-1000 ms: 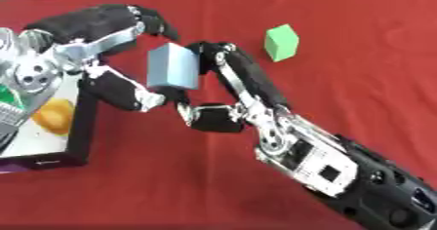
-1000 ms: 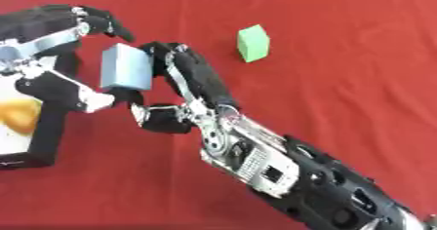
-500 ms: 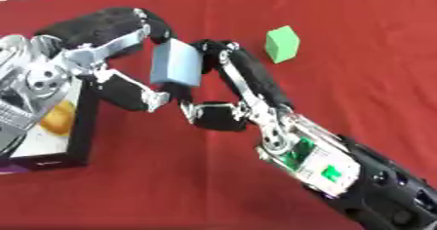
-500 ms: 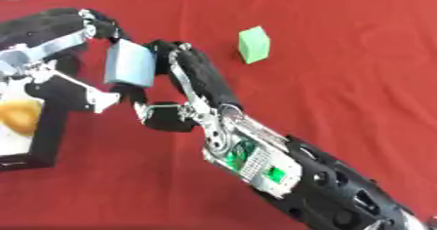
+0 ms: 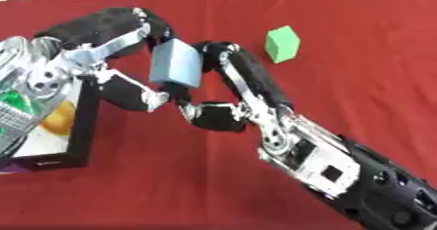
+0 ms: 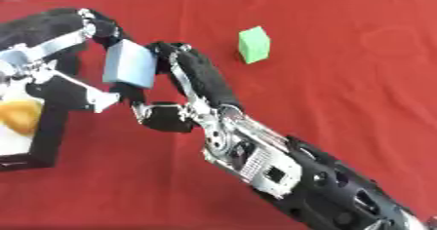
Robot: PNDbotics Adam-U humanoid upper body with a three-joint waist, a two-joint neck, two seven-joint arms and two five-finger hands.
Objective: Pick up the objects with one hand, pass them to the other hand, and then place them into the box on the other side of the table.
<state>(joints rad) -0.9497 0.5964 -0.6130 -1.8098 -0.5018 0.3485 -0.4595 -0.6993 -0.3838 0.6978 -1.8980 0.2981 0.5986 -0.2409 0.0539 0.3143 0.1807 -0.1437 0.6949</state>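
Both hands meet over the red cloth (image 5: 358, 68), just off the box's near corner. Robot's right hand (image 5: 224, 100) has its fingers stretched up along one side of the pale blue block (image 5: 175, 63) with the thumb curled under it, so it has the block pinched. Its left hand (image 5: 111, 53) wraps over the block's top and far side, fingers curled round it too (both seem to have hold at once, which looks like the middle of the hand-over).

To do this well, I reckon the left hand should have the block seated between fingers and thumb before the right lets go, and the right should straighten its fingers and draw back along its own arm, not sideways, so it doesn't drag the block askew.

Beside them sits the black-walled box (image 5: 84, 126) at the left edge, already with something orange (image 5: 58, 119) in it. A green cube (image 5: 282, 44) stands well apart on the cloth, upright. Nothing lies between the block and the box; only the box's wall needs clearing.
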